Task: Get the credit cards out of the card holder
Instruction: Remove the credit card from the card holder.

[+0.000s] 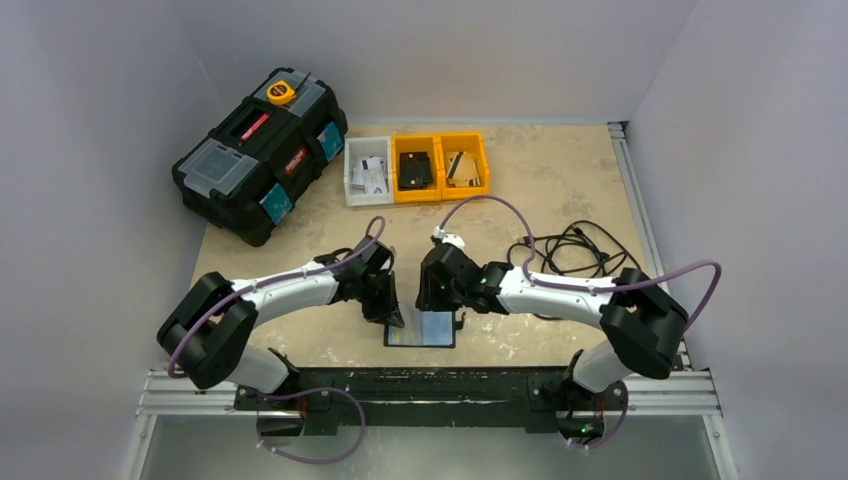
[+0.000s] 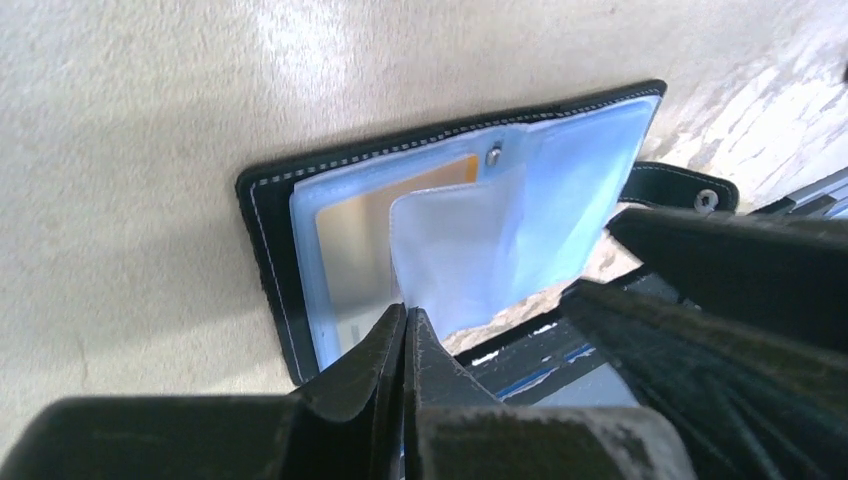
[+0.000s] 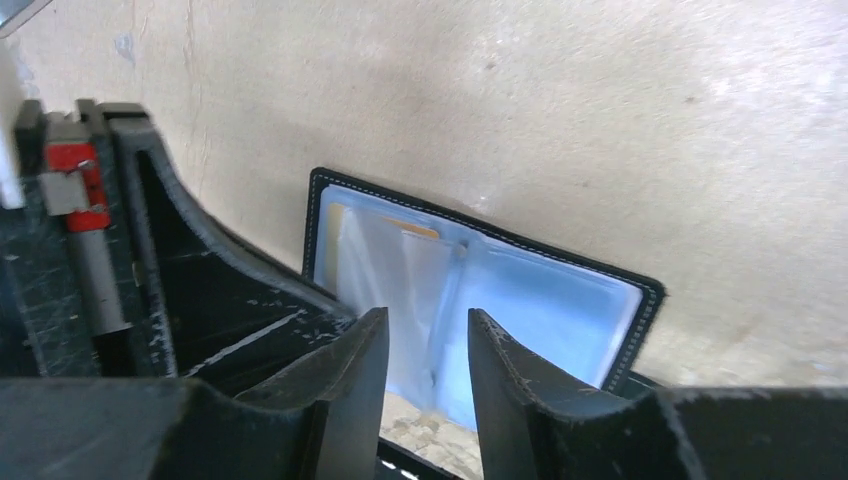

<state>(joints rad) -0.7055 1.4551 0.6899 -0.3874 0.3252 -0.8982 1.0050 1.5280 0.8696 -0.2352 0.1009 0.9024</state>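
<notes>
- The left gripper (image 2: 405,318), nearest to its wrist camera, had its two black fingers pressed together. Their tips touched the lower edge of a translucent sleeve page (image 2: 470,250); whether they pinched it I cannot tell.
- The right gripper (image 3: 428,325) had a clear gap between its fingers, and nothing was held in it.
- The small black leather-like card holder (image 1: 420,328) lay open and flat on the table, near the front edge, between the two grippers.
- A pale plastic credit card with an orange edge (image 2: 350,250) sat inside a bluish sleeve on one half of the card holder.
- The card holder's snap tab (image 2: 690,190) stuck out at one side.
- The beige, mottled tabletop (image 1: 560,180) had worn, lighter patches. Plain pale grey walls (image 1: 450,50) closed it on three sides.
- A metal rail (image 1: 430,385) ran along the near edge and carried the arm bases.
- A large black toolbox (image 1: 260,155) stood at the far left corner, with a yellow tape measure (image 1: 281,93) on its lid.
- Beside it stood a white bin (image 1: 368,172) and two orange bins (image 1: 440,167) in one row, holding small items.
- A loose bundle of black cables (image 1: 575,245) lay at the right.
- In each wrist view, the other gripper's dark body hid part of the card holder.
</notes>
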